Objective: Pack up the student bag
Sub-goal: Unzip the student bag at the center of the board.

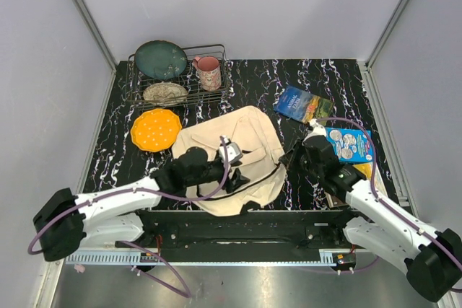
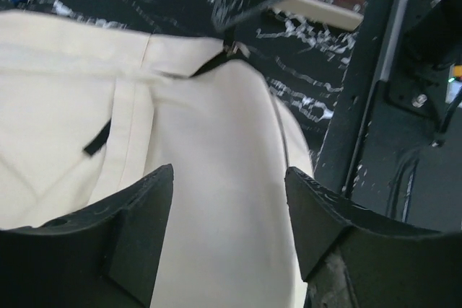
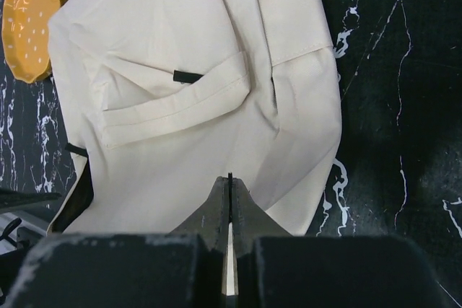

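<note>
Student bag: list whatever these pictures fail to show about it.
- Top view: left arm covers the middle of the student bag; opening partly unseen.
- Right wrist: right gripper is shut; own fingers hide whether fabric is pinched.
- Left wrist: bag cut off by frame edges, blurred.

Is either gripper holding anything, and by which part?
Left gripper: open over the student bag, holding nothing. Right gripper: shut at its edge; grip on fabric cannot be told.
</note>
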Motion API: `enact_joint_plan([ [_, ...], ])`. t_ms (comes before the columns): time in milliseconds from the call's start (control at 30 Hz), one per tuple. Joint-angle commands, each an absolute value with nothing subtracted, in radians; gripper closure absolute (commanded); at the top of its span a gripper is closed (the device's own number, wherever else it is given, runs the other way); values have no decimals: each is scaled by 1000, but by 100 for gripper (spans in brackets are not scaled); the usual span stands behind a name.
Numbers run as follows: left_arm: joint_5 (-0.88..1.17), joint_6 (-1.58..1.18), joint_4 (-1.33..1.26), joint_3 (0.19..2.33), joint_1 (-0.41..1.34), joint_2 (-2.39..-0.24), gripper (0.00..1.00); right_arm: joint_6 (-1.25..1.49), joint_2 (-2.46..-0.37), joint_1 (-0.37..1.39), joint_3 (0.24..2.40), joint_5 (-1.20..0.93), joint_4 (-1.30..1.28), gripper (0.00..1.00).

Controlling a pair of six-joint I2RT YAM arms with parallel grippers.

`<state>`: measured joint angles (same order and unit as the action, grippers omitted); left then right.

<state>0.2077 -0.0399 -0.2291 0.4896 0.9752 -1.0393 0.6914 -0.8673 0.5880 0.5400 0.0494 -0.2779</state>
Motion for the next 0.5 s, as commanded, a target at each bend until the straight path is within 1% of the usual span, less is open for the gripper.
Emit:
enact_joint_plan([
  [0, 333, -8, -276, 662, 988, -1156, 32, 664, -825, 584, 520, 3, -279, 100],
  [200, 437, 63, -186, 827, 1023, -1342, 31, 673, -784, 584, 486, 3, -288, 100],
  [467, 305, 112, -51, 972, 1091, -1517, 32, 678, -753, 584, 476, 23, -302, 100],
])
